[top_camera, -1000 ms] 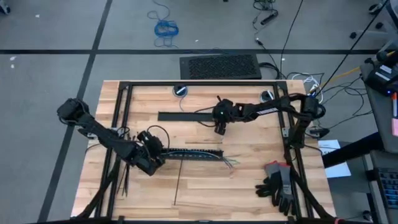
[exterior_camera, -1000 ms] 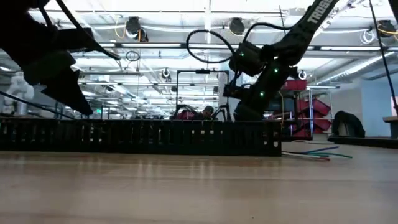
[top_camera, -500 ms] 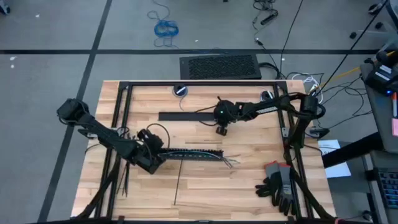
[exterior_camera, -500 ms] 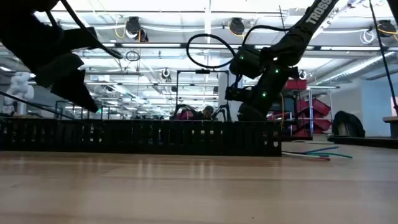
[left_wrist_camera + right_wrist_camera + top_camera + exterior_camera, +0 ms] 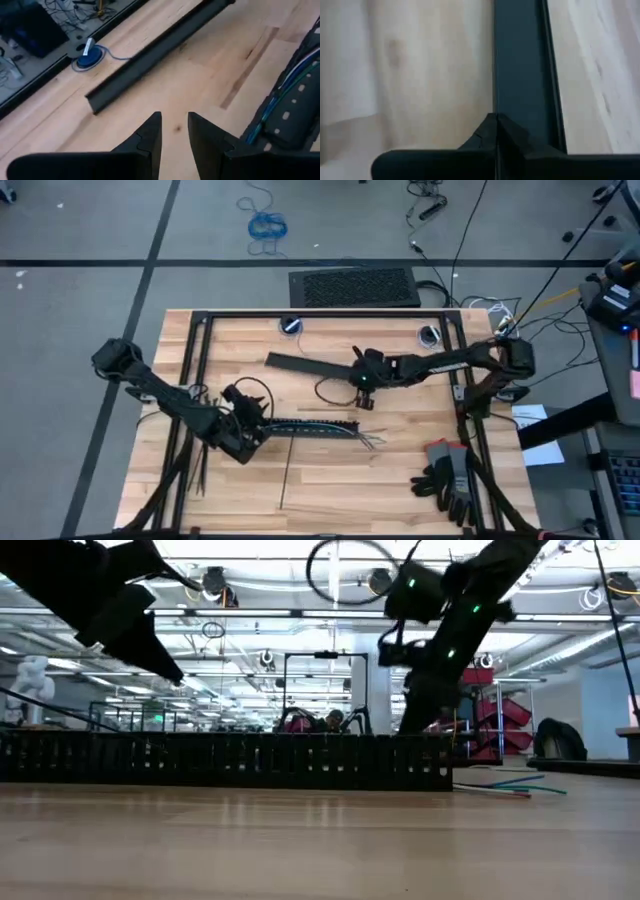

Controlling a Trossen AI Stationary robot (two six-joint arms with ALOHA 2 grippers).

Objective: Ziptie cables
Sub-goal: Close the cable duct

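Moved: long black bar [image 5: 310, 364] is tilting now, one end swung off its earlier square line.
Left gripper [image 5: 174, 131]: hovering by the slotted duct's left end, fingers slightly parted, holding nothing.
Cables [image 5: 368, 441]: lying in the slotted black duct [image 5: 310, 425], ends splaying out.
Right gripper [image 5: 363, 380]: fingers pressing together on the bar's end.
Hidden: zipties are proving hard to make out.

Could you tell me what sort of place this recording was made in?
Most likely a robotics lab or industrial workshop: cords lie loose on a grey concrete floor, the wooden table sits in a black frame, and the low view shows a large hall with overhead strip lights.
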